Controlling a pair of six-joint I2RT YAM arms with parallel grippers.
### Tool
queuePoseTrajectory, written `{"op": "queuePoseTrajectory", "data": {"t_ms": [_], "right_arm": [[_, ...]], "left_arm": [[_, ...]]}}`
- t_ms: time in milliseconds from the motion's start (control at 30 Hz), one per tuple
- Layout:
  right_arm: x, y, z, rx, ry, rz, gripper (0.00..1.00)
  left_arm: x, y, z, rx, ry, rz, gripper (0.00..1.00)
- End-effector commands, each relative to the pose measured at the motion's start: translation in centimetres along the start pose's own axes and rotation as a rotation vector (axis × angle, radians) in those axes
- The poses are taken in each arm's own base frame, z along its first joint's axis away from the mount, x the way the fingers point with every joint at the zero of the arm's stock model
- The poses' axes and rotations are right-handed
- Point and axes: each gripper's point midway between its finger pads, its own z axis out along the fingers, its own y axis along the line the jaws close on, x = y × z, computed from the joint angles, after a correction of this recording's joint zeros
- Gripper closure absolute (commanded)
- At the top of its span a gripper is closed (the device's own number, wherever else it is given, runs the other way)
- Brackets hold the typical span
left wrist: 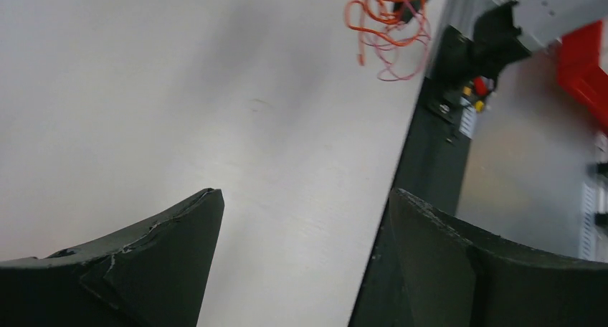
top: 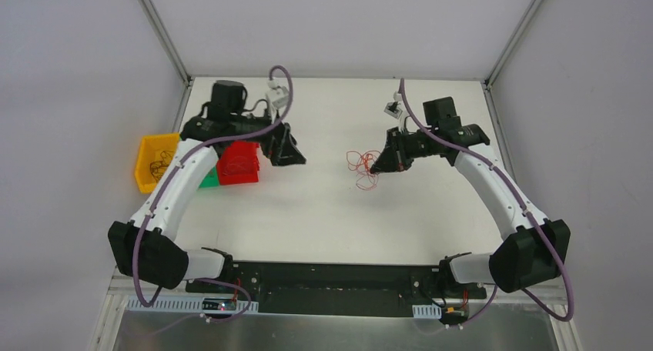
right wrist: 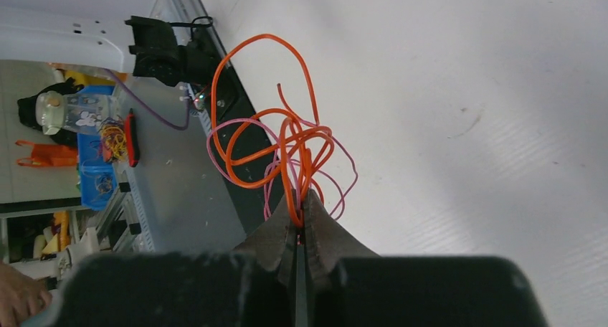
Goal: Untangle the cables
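The cables [top: 360,168] are a small clump of thin curly orange and pink wires near the table's middle. My right gripper [top: 375,167] is shut on them. In the right wrist view the orange loops [right wrist: 276,144] fan out from the closed fingertips [right wrist: 301,201], with pink strands behind. My left gripper [top: 286,152] is open and empty, left of the clump and apart from it. In the left wrist view its two fingers [left wrist: 165,262] stand wide apart over bare table, and the cables [left wrist: 391,22] show far off at the top.
A red bin [top: 237,165] and a green bin [top: 209,180] lie under the left arm; a yellow bin [top: 156,160] with dark wires stands at the left edge. A small white part [top: 394,107] sits on each gripper. Frame posts stand at the back corners.
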Motion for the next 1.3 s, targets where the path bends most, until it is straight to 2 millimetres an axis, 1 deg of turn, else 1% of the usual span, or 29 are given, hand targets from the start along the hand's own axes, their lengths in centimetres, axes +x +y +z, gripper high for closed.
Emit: {"op": "queuePoseTrajectory", "data": {"t_ms": [0,100,200,300,367,433,467,500,533,600,667,700,767,800,867,967,1133,1267], "right_arm": [[-0.4,4.3,0.3,-0.132,-0.032,-0.009,1.00],[0.4,5.7,0.6,-0.168,-0.007,-0.027,1.00],[1.4,6.3,1.0,-0.185,0.026,-0.046,1.00],[2.6,6.4,1.4,-0.195,0.069,-0.047,1.00],[3.1,6.4,1.6,-0.201,0.082,-0.041,1.00],[3.5,6.5,1.8,-0.210,0.092,-0.037,1.00],[3.6,6.6,1.8,-0.217,0.096,-0.036,1.00],[3.6,6.6,1.9,-0.220,0.096,-0.037,1.00],[3.6,6.8,2.0,-0.225,0.099,-0.034,1.00],[3.7,6.9,2.1,-0.234,0.105,-0.032,1.00],[3.9,7.0,2.3,-0.238,0.115,-0.029,1.00],[4.1,7.0,2.4,-0.238,0.119,-0.029,1.00],[4.3,6.7,2.6,-0.231,0.129,-0.021,1.00],[4.5,6.6,2.7,-0.228,0.132,-0.021,1.00],[4.7,6.3,2.9,-0.218,0.138,-0.017,1.00],[5.0,6.0,3.1,-0.210,0.147,-0.007,1.00],[5.4,5.6,3.4,-0.203,0.160,0.022,1.00],[5.2,5.3,3.7,-0.200,0.158,0.027,1.00]], "left_arm": [[0.6,-6.3,4.1,0.196,0.002,-0.007,0.14],[1.1,-8.5,6.3,0.248,0.029,0.065,0.20],[1.9,-9.7,7.6,0.274,0.056,0.147,0.19],[2.4,-10.2,8.0,0.270,0.057,0.265,0.19],[2.8,-10.5,7.9,0.265,0.051,0.365,0.21],[3.6,-11.1,7.9,0.260,0.055,0.495,0.26],[3.8,-11.2,7.9,0.240,0.053,0.605,0.29],[4.4,-11.4,8.0,0.239,0.060,0.670,0.30],[5.1,-11.6,8.2,0.246,0.070,0.719,0.31],[5.7,-11.9,8.5,0.247,0.085,0.781,0.32],[6.0,-11.9,8.9,0.243,0.098,0.804,0.34],[6.0,-11.8,9.2,0.239,0.104,0.810,0.37],[5.9,-11.9,9.6,0.228,0.115,0.818,0.47],[6.0,-11.8,9.9,0.220,0.124,0.821,0.49],[6.1,-11.8,10.3,0.208,0.136,0.837,0.51],[5.9,-11.7,10.5,0.184,0.131,0.852,0.52],[6.0,-12.4,10.5,0.181,0.110,0.893,0.53],[6.6,-13.1,10.8,0.178,0.124,0.908,0.62]]}}
